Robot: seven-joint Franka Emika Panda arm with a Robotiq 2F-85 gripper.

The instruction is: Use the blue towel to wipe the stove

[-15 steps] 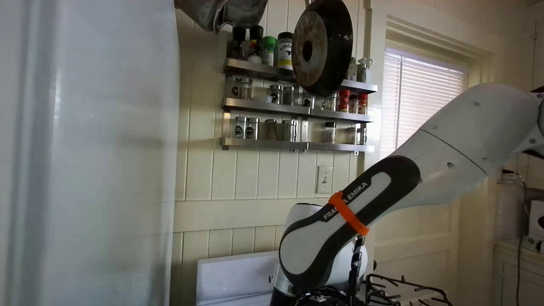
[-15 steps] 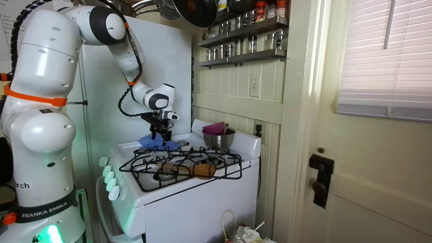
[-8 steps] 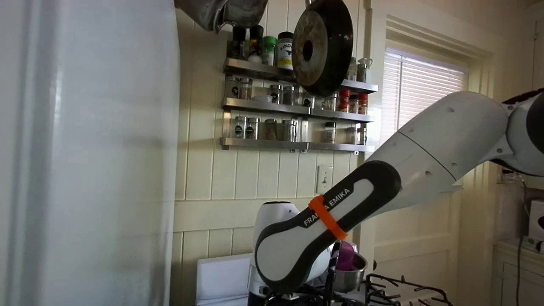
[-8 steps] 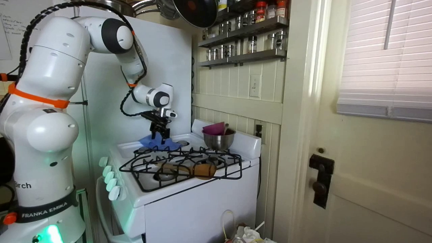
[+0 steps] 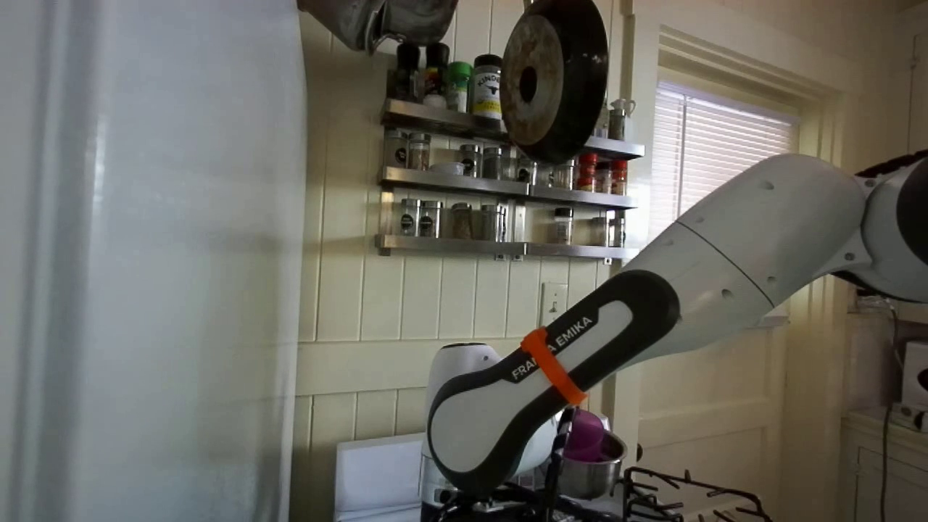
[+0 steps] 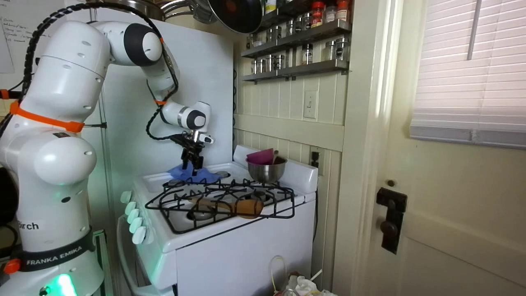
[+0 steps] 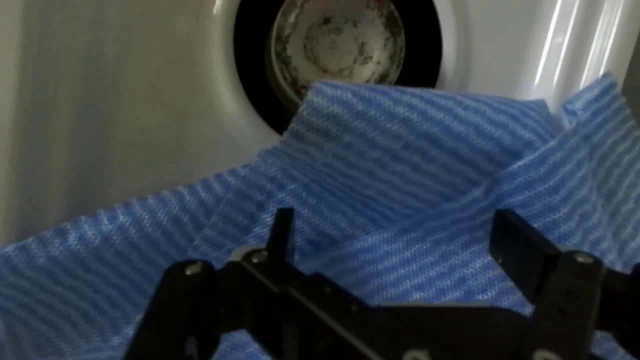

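Observation:
The blue striped towel [image 6: 210,177] lies crumpled on the far-left part of the white stove [image 6: 242,246]. In the wrist view the towel [image 7: 415,150] spreads under the jaws and partly covers a round burner [image 7: 340,45]. My gripper [image 6: 190,169] points down over the towel in an exterior view. In the wrist view the gripper [image 7: 395,220] is open, with its fingers wide apart and towel folds showing between them. I cannot tell whether the fingertips touch the cloth. In the other camera's picture the gripper and towel are hidden by the arm [image 5: 507,413] or out of frame.
Black grates [image 6: 230,197] lie loose on the stove with a wooden utensil [image 6: 248,207] among them. A steel bowl [image 6: 267,170] with a pink cup stands at the back. A pan [image 6: 238,14] hangs above. The refrigerator [image 6: 197,82] stands beside the stove.
The gripper has shifted slightly left over the towel in an exterior view, and the upper arm has leaned toward the stove. The hanging pan has swung slightly. The towel looks about the same.

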